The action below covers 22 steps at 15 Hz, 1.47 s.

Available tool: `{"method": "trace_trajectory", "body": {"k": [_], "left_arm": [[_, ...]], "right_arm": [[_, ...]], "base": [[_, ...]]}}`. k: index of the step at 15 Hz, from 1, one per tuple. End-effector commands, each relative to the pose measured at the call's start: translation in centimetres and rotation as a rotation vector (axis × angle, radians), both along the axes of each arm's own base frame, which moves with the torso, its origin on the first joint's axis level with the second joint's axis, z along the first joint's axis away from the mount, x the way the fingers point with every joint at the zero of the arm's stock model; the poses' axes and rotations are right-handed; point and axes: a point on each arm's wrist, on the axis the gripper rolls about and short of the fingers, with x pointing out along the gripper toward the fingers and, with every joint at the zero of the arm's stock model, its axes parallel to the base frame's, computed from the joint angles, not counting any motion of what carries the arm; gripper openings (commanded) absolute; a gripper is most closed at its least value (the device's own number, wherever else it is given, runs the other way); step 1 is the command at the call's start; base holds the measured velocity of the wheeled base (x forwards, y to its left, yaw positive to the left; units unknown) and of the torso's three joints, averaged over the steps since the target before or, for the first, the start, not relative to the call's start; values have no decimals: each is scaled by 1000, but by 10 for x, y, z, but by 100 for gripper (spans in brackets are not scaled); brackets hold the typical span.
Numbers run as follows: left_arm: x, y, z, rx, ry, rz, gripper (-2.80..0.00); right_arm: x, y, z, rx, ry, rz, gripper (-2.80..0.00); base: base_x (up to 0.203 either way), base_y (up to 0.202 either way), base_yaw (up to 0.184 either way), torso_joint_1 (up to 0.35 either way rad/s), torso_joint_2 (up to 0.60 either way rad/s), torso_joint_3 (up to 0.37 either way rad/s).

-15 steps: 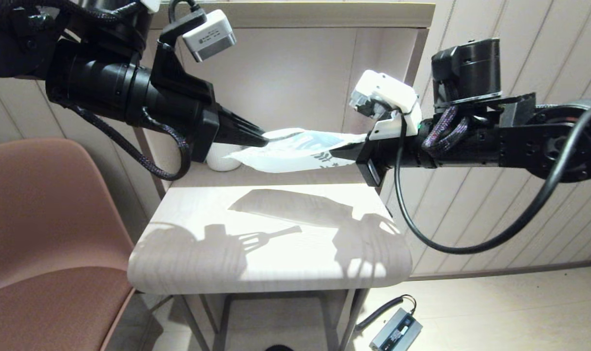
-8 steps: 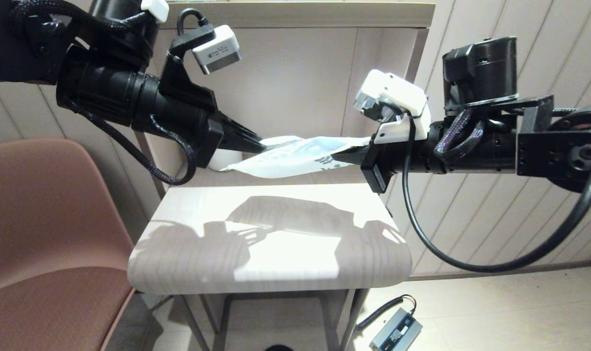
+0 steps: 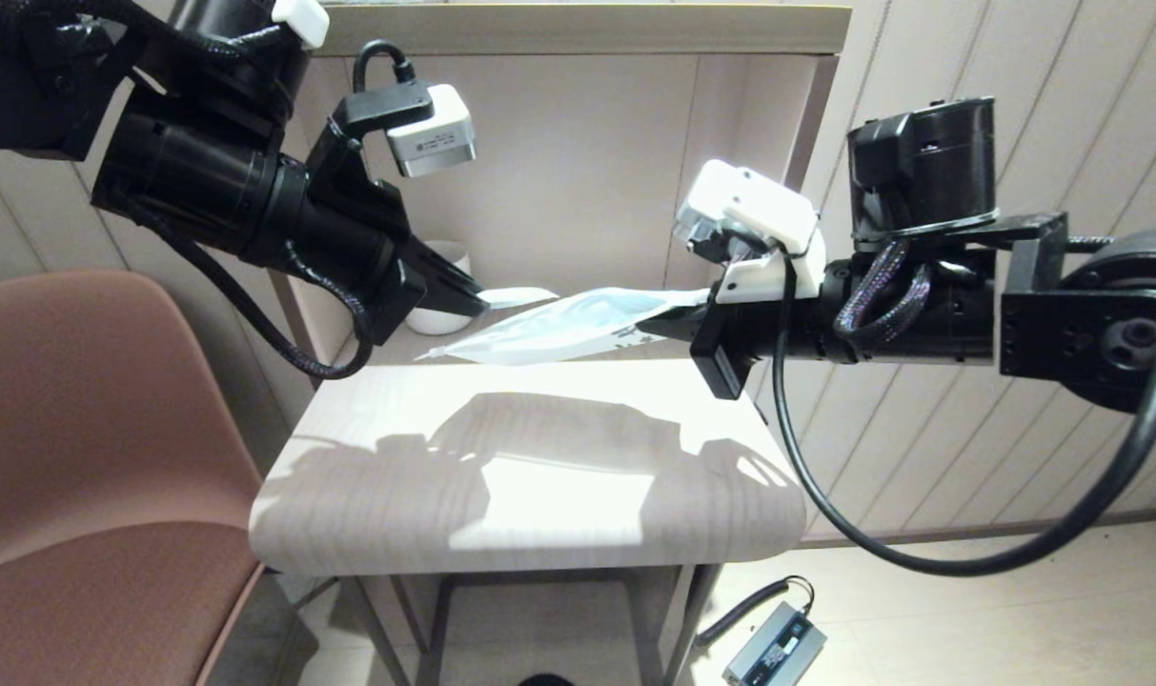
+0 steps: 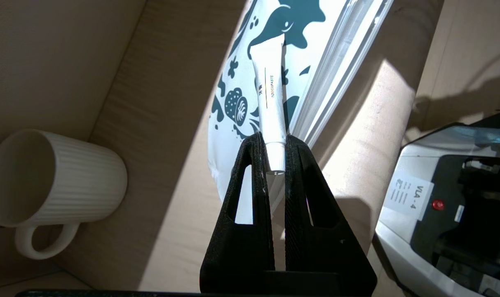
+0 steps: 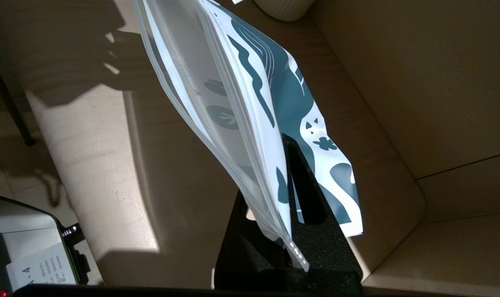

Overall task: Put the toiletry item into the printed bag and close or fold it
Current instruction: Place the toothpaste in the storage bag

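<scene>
- White toothpaste tube (image 4: 269, 99) is pinched by its cap end in the left gripper (image 4: 274, 142); it sticks out past the fingertips toward the bag (image 3: 549, 329), flat crimped end first.
- Right gripper (image 5: 289, 181) is pressed shut on one corner of the bag near the zip strip, holding it in the air above the table (image 3: 530, 467). Rest of the bag sags away unsupported.
- Mug (image 4: 52, 185) sits at the back of the shelf, beside the left gripper but apart from it. Not part of the job.
- Step in hand, as I read it: feed the tube into the bag mouth. Tube is not inside yet; from the head view its tip is just beside the bag's upper edge.
- Mouth looks only slightly parted along the zip side in the right wrist view, so aim matters. Line the tube's flat end w/ the gap between the two zip strips, not w/ the printed face.
- Go in slow & along the bag's length; a soft bag held by one corner will swing or fold if pushed sideways.
- Keep the right grip firm & steady; tilting the mouth toward the tube should help.
- Let go only when most of the tube is past the zip, else it may slide back out onto the table.
- Zip closing comes after.
</scene>
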Motion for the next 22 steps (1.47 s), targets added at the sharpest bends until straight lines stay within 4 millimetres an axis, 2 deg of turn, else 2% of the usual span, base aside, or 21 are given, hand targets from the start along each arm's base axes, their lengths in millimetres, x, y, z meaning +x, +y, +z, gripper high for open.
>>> {"method": "trace_trajectory", "body": {"k": [1,4,7,9,13,16,22], "left_arm": [[-6,3,7,-14,-25,-3,-280],[-21,11,25,-45,-84,-1,-280],[-42,19,30,-21,-46,-13,-280],[-50,19,29,3,-12,-26,-280],[-59,7,18,76,49,-77,-280],[-52,-7,6,129,79,-80,-280],[-29,-21,-10,138,89,-76,-280]], "right_arm": [[1,2,-4,-4,3,5,-280],[4,0,-8,-9,14,-5,-280],[6,2,-10,-5,16,-6,-280],[8,3,-12,-10,19,-16,-280],[10,6,-17,-15,31,-15,-280],[9,8,-20,-19,41,-12,-280],[2,8,-25,-8,15,-10,-280]], "base": [[0,0,0,0,0,0],[0,0,0,0,0,0],[0,0,0,0,0,0],[0,0,0,0,0,0],[0,0,0,0,0,0],[0,0,0,0,0,0],[0,0,0,0,0,0]]}}
